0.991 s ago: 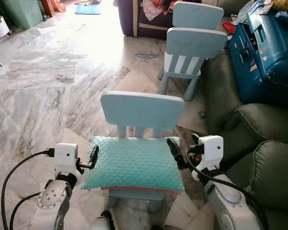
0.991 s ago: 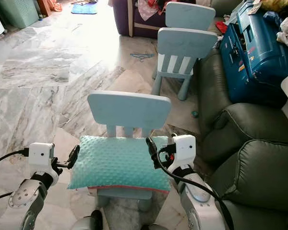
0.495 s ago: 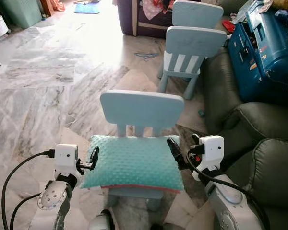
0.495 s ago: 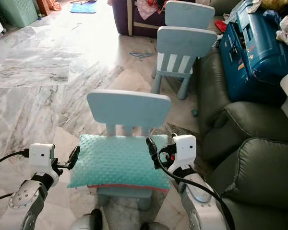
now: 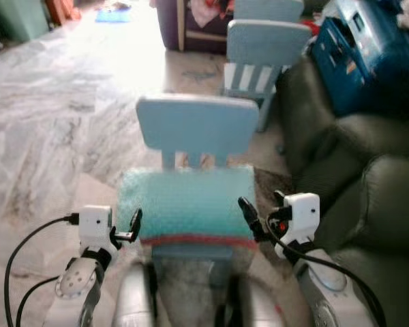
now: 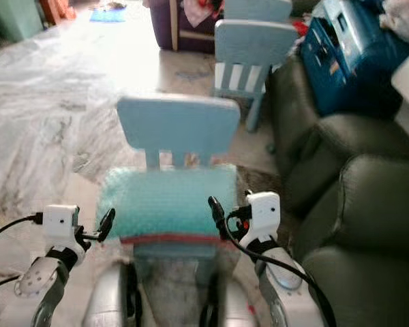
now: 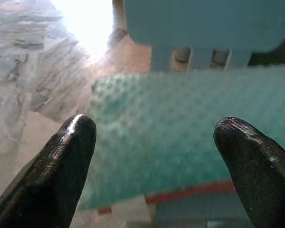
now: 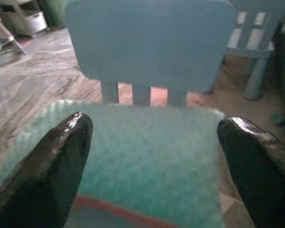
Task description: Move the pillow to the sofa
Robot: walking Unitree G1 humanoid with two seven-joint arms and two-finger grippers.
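Camera dipped, blurred; pillow [image 5: 185, 203] unmoved on chair [image 5: 194, 126], jaws spread as before

View tilts down, blurred; pillow [image 5: 185, 203] seemingly nearer both pincers.

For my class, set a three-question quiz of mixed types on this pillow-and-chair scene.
1. True or false: the pillow lies on the sofa.
2. Which describes both grippers? A) open, either side of the pillow B) shut on it C) resting on the floor
3. Fill in: the pillow rests on the seat of a light blue ____.

Key: 1 false. 2 A: left gripper and right gripper are open. 3 chair.
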